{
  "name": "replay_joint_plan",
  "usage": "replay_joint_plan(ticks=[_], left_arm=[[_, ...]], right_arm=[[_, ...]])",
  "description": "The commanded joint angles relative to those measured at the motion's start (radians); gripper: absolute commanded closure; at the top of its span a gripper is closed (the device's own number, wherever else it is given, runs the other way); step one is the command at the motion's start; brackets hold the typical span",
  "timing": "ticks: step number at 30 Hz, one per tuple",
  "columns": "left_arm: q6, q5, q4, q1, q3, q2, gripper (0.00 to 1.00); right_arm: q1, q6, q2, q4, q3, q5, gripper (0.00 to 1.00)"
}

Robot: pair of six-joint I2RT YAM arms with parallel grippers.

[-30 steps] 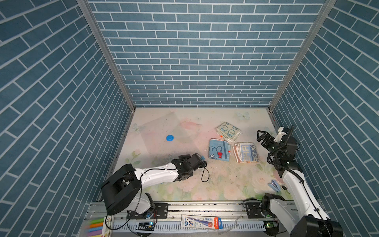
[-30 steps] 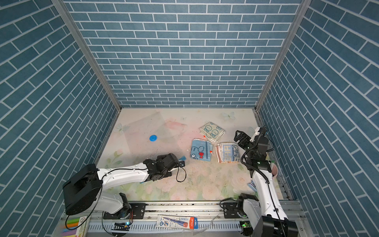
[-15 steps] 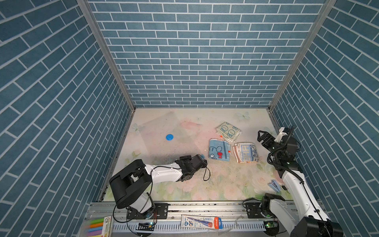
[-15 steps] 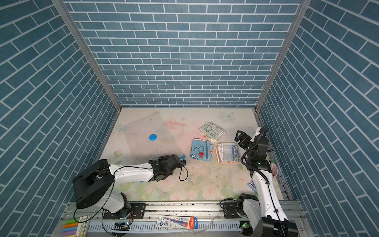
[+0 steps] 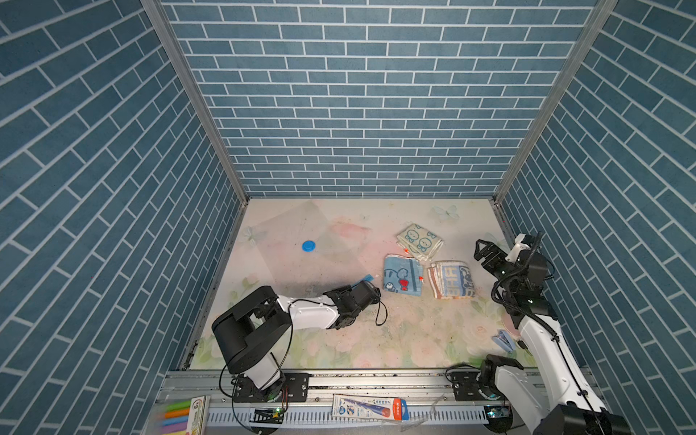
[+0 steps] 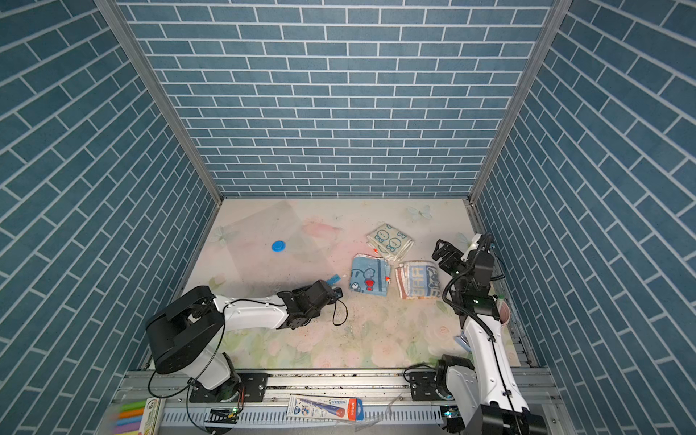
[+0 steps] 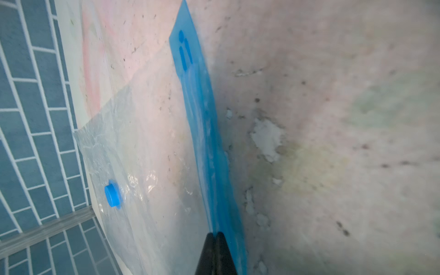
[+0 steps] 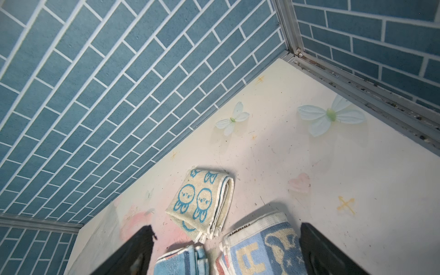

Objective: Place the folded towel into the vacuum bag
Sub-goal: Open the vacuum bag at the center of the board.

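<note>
Left gripper [image 7: 215,238] is pinched shut on the blue zip strip [image 7: 202,123] of the vacuum bag [image 5: 301,260], near the worktop's middle. My read: it's pinning the mouth so a towel can slide in. The bag lies flat toward the left edge, valve cap [image 5: 308,246] up. Right gripper [image 8: 226,238] hangs with jaws wide over the lettered towel [image 5: 452,280] by the right edge (poised to grab, I'd say). The towel's block letters are cut off; a packet [image 5: 371,408] on the front rail seems to read M&G.

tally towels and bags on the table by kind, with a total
towels: 3 - cream towel, blue towel, striped towel
vacuum bag: 1
total: 4
</note>
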Motion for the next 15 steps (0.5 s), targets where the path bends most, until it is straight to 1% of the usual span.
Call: replay_joint_plan(ticks=[1,2,4,7,9,11,15], left_arm=[[-0.056,0.106,-0.060,0.067,0.076,-0.037,1.00],[-0.065,0.146,-0.079,0.088,0.094,-0.051,1.00],[-0.086,0.235,-0.118,0.130,0.137,-0.076,1.00],[-0.110,0.303,-0.151,0.168,0.194,-0.096,1.00],[-0.125,0.337,-0.156,0.185,0.222,-0.107,1.00],[-0.143,0.361,-0.153,0.195,0.244,-0.115,1.00],[-0.196,0.408,-0.125,0.212,0.269,-0.127,1.00]], right_arm=[[0.005,-0.020,-0.004,-0.038,0.024,-0.049,0.04],[0.005,-0.019,0.006,-0.047,0.027,-0.080,0.04],[0.005,-0.010,0.037,-0.047,0.032,-0.182,0.04],[0.008,0.030,0.096,0.020,0.011,-0.356,0.07],[0.036,0.053,0.129,0.078,-0.005,-0.421,0.08],[0.102,0.033,0.162,0.065,0.015,-0.424,0.08],[0.276,-0.025,0.273,0.009,0.104,-0.388,0.08]])
